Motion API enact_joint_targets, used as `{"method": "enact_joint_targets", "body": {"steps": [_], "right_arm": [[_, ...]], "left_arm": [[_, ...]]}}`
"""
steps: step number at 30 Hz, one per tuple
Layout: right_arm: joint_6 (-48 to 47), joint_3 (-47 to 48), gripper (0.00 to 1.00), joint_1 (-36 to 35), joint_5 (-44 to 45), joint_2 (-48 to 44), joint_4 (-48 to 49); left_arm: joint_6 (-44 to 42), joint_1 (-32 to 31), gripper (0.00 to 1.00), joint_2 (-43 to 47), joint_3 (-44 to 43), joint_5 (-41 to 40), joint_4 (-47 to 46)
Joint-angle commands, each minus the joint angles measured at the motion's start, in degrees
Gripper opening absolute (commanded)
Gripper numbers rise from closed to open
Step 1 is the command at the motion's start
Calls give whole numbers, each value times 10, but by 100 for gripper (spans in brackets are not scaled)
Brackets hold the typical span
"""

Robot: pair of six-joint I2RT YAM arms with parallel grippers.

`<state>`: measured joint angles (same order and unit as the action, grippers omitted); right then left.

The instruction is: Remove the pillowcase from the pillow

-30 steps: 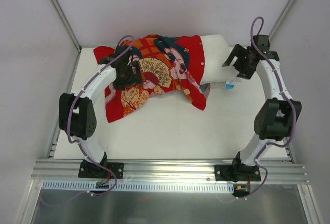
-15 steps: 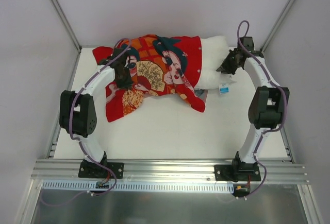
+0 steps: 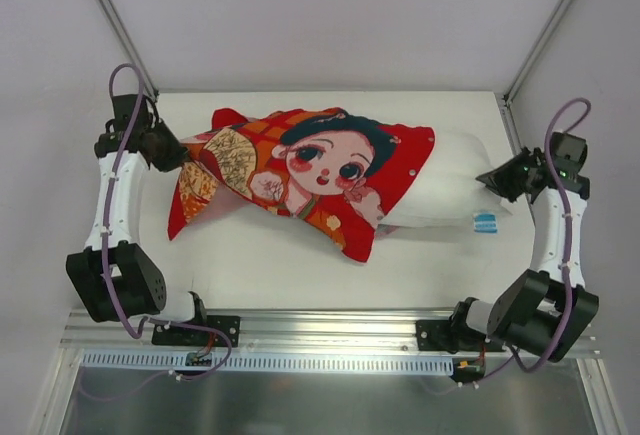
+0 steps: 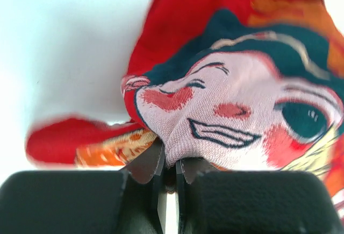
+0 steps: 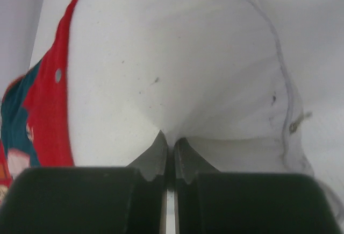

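The red pillowcase [image 3: 310, 170], printed with a doll-faced child, is stretched above the table, still over the left part of the white pillow [image 3: 455, 190]. The pillow's bare right end sticks out, with a small blue tag [image 3: 485, 222] at its near edge. My left gripper [image 3: 178, 152] is shut on the pillowcase's left end; the left wrist view shows printed cloth [image 4: 226, 110] pinched between the jaws of the left gripper [image 4: 170, 164]. My right gripper [image 3: 490, 179] is shut on the pillow's right end, and white fabric [image 5: 177, 78] puckers into the right gripper [image 5: 170, 147].
The white table [image 3: 300, 265] has metal frame posts [image 3: 115, 25] at its back corners and an aluminium rail [image 3: 330, 330] along the near edge. Both arms stand spread to the table's left and right sides.
Both grippers went from open to shut, the left on the pillowcase, the right on the pillow. The arms then swung outward and nearer, stretching the bundle taut above the table.
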<state>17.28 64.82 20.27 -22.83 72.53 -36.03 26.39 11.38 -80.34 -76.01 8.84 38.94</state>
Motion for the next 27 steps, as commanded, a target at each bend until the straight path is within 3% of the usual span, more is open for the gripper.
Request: {"method": "enact_joint_targets", "body": {"steps": [1, 6, 10, 13, 14, 15, 16, 17, 18, 19, 20, 25, 27], "right_arm": [[-25, -31, 1, 60, 45, -38, 18], [-29, -44, 1, 89, 57, -70, 8], [-29, -44, 1, 90, 53, -86, 5], [-44, -49, 2, 87, 24, -96, 12], [-47, -49, 14, 77, 17, -99, 10], [-51, -47, 49, 67, 20, -100, 5], [-58, -46, 64, 58, 24, -100, 3], [-59, -43, 86, 36, 34, -102, -3], [-62, -40, 92, 24, 39, -106, -5], [-66, -36, 96, 14, 45, -107, -16], [-68, -25, 98, -11, 62, -110, -19], [-79, 4, 97, -103, 107, -110, -38], [-80, 7, 96, -121, 115, -100, -43]], "left_arm": [[23, 36, 0, 10, 2, -40, -4], [40, 44, 0, 11, 13, -65, 6], [103, 58, 0, 46, 33, -155, 19], [94, 58, 0, 59, 13, -140, 17], [81, 54, 20, 53, 3, -91, 18], [54, 45, 33, 41, -10, -70, 18], [44, 31, 50, 39, -29, -68, 19], [35, -16, 81, 40, -36, -80, 21], [20, -47, 93, 48, -43, -132, 21], [13, -79, 99, 50, -60, -158, 21], [6, -142, 99, 46, -70, -174, 22], [-27, -312, 99, -10, -182, -217, 40], [-39, -387, 94, -58, -240, -211, 45]]}}
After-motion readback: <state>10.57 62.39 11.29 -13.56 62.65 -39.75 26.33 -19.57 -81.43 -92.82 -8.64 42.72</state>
